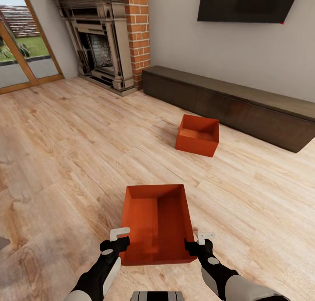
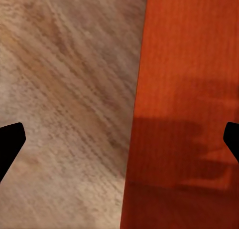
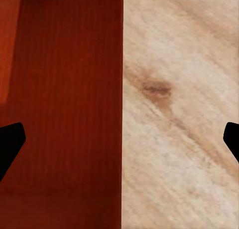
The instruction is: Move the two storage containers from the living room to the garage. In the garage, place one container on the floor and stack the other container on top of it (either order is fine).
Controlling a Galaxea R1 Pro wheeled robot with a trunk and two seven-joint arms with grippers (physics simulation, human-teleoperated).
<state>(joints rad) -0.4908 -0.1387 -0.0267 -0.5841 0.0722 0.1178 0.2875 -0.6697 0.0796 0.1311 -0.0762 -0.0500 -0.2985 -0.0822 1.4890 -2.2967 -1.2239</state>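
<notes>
Two orange-red storage bins sit on the light wood plank floor (image 1: pixel 65 161) of a living room, with a brick-sided fireplace (image 1: pixel 105 39), a glass patio door (image 1: pixel 22 52), a black wall TV (image 1: pixel 245 4) and a long dark low cabinet (image 1: pixel 236 104) along the far wall. The near container (image 1: pixel 157 224) stands just ahead of the robot, between its two arms; the far container (image 1: pixel 197 135) rests well apart from it, close to the cabinet. The left gripper (image 1: pixel 119 242) is at the near bin's left wall and the right gripper (image 1: pixel 199 244) at its right wall. In each wrist view the dark fingertips (image 2: pixel 11 144) (image 3: pixel 11 144) are spread wide, straddling the wall's edge, ribbed plastic on one side and planks on the other.
</notes>
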